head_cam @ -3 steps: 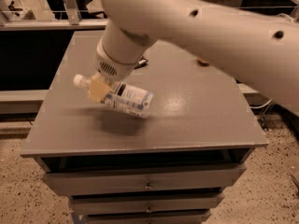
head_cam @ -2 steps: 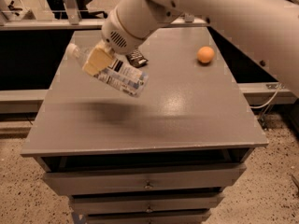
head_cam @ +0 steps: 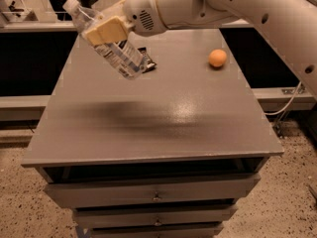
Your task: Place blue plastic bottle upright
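The blue plastic bottle (head_cam: 110, 44) is clear with a white cap at its upper left and a white-and-blue label. It hangs tilted in the air above the back left of the grey table (head_cam: 148, 118), cap end up and to the left. My gripper (head_cam: 105, 31) is shut on the bottle's upper half, its cream-coloured fingers (head_cam: 106, 29) clamped across the body. The white arm (head_cam: 223, 4) reaches in from the upper right. The bottle's shadow lies on the table below it.
An orange ball (head_cam: 217, 58) rests on the table at the back right. A small dark packet (head_cam: 147, 61) lies on the table behind the bottle. Drawers (head_cam: 153, 195) run under the table's front edge. Speckled floor lies on both sides.
The gripper has lifted the bottle up off the table and toward the back left. The bottle has turned from lying nearly flat to a steep tilt, cap end up.
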Controlling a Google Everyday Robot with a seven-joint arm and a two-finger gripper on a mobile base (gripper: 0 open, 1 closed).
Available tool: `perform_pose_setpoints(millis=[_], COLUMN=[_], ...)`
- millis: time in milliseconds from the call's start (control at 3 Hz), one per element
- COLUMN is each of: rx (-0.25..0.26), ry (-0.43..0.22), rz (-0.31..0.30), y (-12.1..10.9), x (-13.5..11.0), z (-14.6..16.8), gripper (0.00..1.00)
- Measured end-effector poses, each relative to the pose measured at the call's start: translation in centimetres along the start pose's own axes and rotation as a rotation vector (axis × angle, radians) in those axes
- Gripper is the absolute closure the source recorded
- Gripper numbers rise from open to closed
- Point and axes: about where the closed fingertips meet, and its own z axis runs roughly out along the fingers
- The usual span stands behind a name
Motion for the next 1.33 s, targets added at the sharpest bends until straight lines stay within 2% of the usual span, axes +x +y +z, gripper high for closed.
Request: perform_pose_setpoints(millis=[333,667,1000,1333], rx=[-0.005,-0.005,0.0,0.027], ry=[-0.026,-0.026,-0.1,-0.262], rz=[-0.043,-0.042,-0.042,-0.037], y=[0.47,0.47,0.66,0.88], x=[-0.68,-0.67,-0.63,0.06], z=[-0.35,-0.32,-0.13,-0.19], gripper=[1.0,1.0,1.0,1.0])
